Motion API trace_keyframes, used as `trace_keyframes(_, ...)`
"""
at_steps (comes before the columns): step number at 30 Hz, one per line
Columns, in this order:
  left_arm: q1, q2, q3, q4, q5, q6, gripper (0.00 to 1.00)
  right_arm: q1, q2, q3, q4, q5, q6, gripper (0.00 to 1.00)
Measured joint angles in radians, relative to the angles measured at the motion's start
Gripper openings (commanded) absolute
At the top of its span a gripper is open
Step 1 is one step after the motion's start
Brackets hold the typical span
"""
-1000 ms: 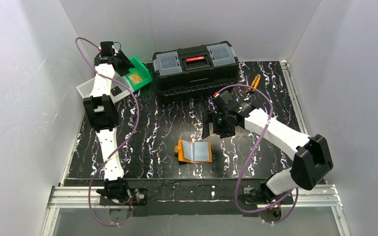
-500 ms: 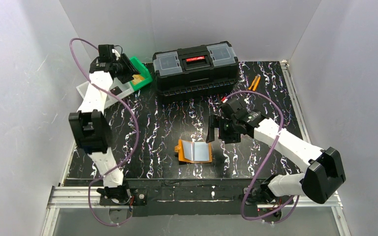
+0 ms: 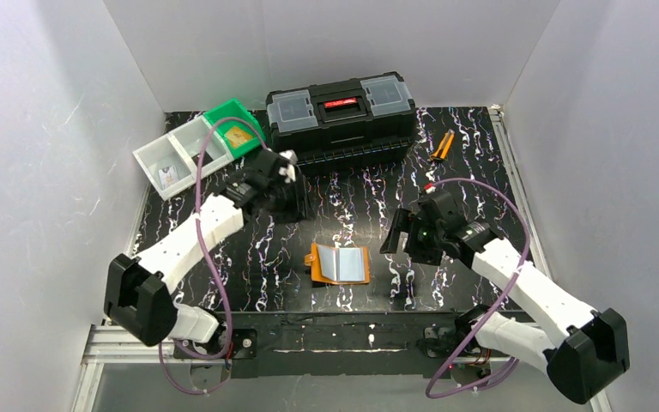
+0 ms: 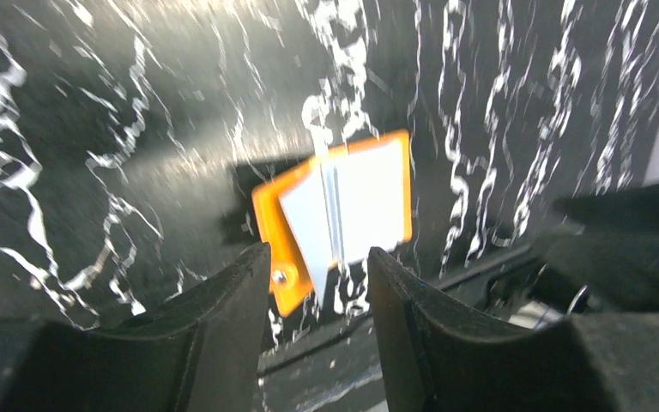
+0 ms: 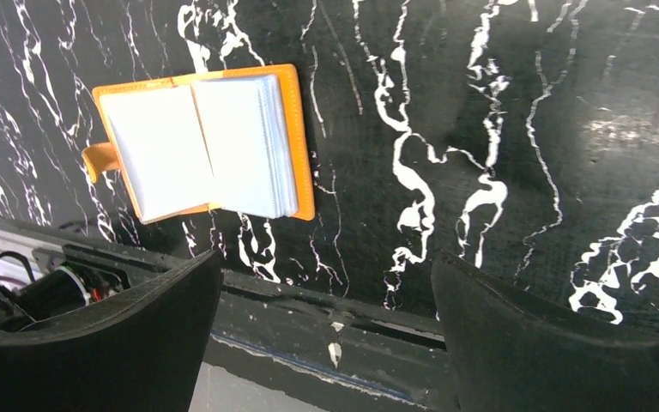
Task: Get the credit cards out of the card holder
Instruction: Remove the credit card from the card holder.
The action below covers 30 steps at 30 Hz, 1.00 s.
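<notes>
Right fingers (image 5: 94,343) spread wide, nothing between them; left fingers (image 4: 214,326) part-way apart, also empty, the holder showing through the gap. Card holder (image 3: 341,263) lies open and flat on the tabletop (image 3: 480,163), near the front edge at centre, touched by neither arm: right fingers just to its right, left fingers farther back on its left. Orange cover, soft-looking, small tab (image 5: 99,160) at the left edge. Inside, a stack of thin clear sleeves (image 5: 240,146), pale and glossy, fanned like pages. No card edge shows in them; cannot tell whether any remain. Step, as judged: closing in for a pull. Next move calls for pinning the cover with one arm while the other pinches a thin edge; slick plastic, little purchase. Farther left, white bin (image 3: 146,160) and green bin (image 3: 223,110), hard plastic; a gold-tan credit card (image 3: 238,136), likely, in the green one. Far: black toolbox (image 3: 341,116), orange-handled pliers (image 3: 442,146).
</notes>
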Motion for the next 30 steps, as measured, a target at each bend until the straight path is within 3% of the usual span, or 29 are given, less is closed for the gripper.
trace_keyframes(8, -0.382, -0.051, -0.083, -0.051, -0.165, -0.055, 0.45, -0.078, -0.158, -0.085, -0.018, 0.056, 0.027, 0.98)
trace_keyframes(13, -0.52, 0.039, -0.055, -0.073, -0.236, -0.065, 0.45, -0.094, -0.168, -0.103, -0.018, 0.072, 0.04, 0.98)
trace_keyframes(21, -0.572, 0.29, 0.043, -0.057, -0.277, -0.061, 0.48, -0.096, -0.167, -0.174, -0.014, 0.061, 0.074, 0.98)
trace_keyframes(30, -0.571, 0.421, 0.072, -0.013, -0.28, -0.046, 0.5, -0.096, -0.159, -0.199, 0.005, 0.025, 0.089, 0.98)
